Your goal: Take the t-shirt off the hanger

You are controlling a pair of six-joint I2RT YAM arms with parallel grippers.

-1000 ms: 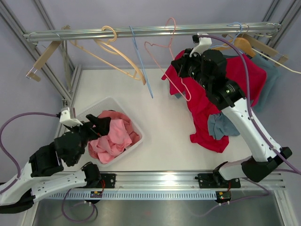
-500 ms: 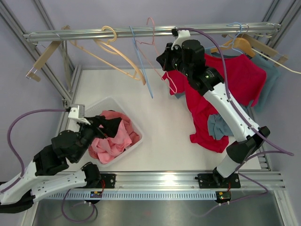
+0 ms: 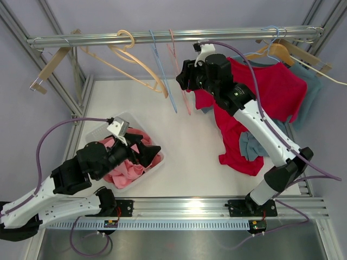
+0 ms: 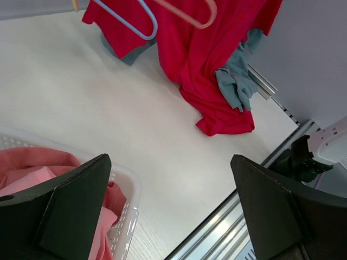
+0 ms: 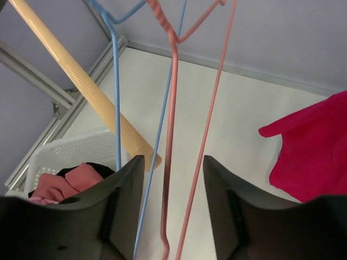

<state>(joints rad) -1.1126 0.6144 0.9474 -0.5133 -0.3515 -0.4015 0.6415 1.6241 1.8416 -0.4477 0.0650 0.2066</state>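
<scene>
Both jaws released: right gripper (image 5: 173,162) straddles the bare pink hanger (image 5: 172,108), likely parking it on the rail (image 3: 108,39); left gripper (image 4: 169,158) hovers wide above the basket (image 4: 130,187).

Lighting's looking bright and even, seemingly coming from overhead. The front rail (image 3: 179,207) is throwing off a bit of glare, shadows on the white table (image 3: 190,141) are coming out soft, and the wrist cams' fingers (image 4: 70,211) are showing up dark, almost featureless.
</scene>
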